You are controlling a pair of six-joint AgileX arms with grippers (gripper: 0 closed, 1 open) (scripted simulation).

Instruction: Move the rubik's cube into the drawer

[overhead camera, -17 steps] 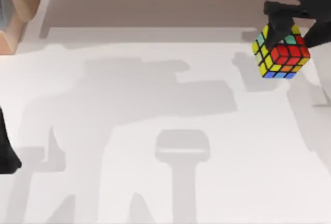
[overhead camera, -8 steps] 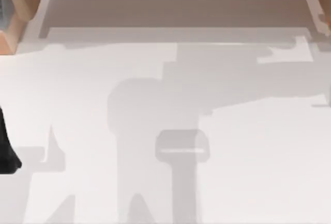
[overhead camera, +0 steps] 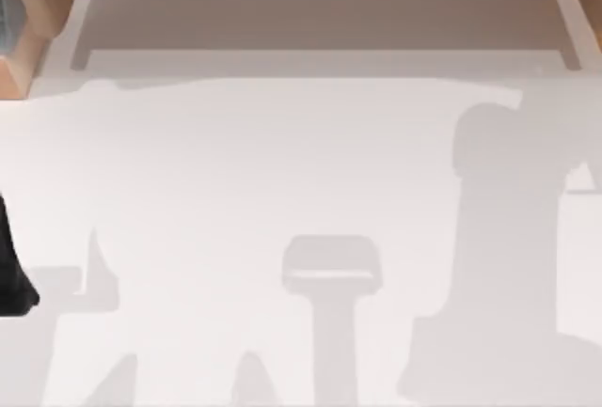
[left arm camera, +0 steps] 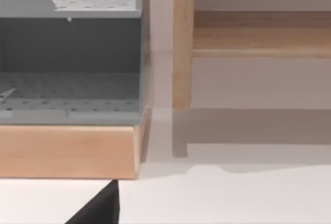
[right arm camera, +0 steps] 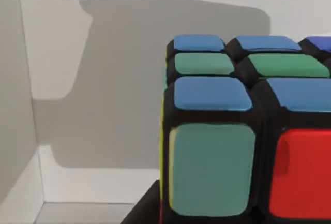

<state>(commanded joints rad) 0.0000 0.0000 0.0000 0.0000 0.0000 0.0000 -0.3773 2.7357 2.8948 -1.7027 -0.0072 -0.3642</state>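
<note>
No text, label, brand, number or sign can be read on anything here.

rubik's cube cut off by right wrist view's edge

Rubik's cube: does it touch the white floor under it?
Cannot tell. In the right wrist view the rubik's cube is cut off by the picture's edge, so its underside and any gap to the white floor are hidden.
</note>
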